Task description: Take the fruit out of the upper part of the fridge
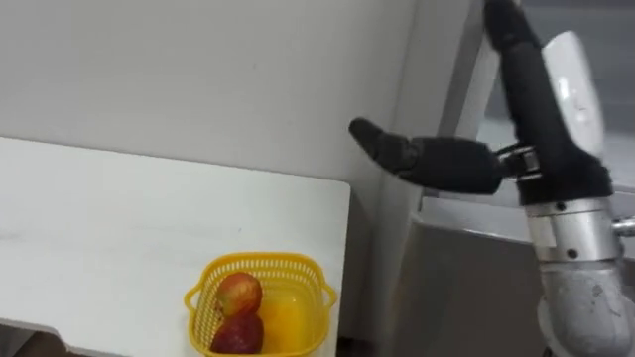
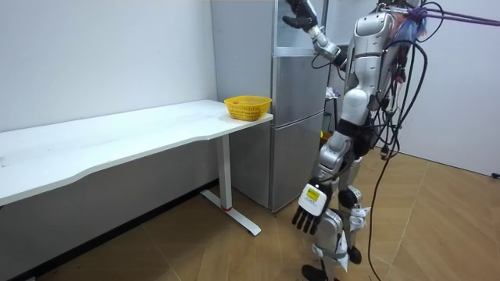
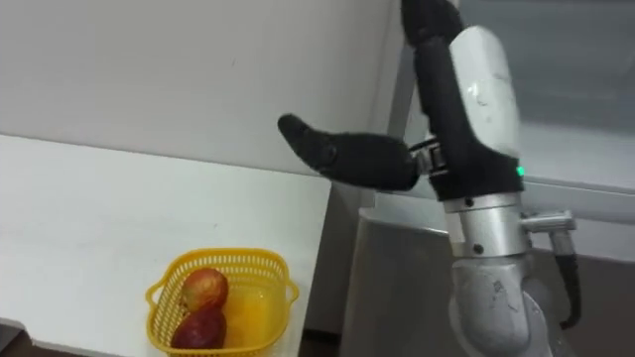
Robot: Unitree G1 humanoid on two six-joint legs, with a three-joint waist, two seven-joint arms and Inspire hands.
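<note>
A long white table [image 1: 119,228] runs along the wall. At its corner nearest the fridge sits a yellow plastic mesh basket [image 1: 203,297] holding two reddish round fruits [image 1: 239,294] and something orange-yellow beside them.

Just past the table's end stands the tall silver three-compartment fridge [image 2: 297,117], and the robot is on its feet right in front of it. Its right hand [image 1: 531,109] is raised to the upper fridge compartment [image 2: 312,31], at the edge above the middle door. The thumb [image 1: 382,144] sticks out straight towards the wall, but I cannot tell whether the fingers are hooked on anything.

The left hand [image 2: 310,209] hangs by the thigh, fingers loose and pointing down, holding nothing.
</note>
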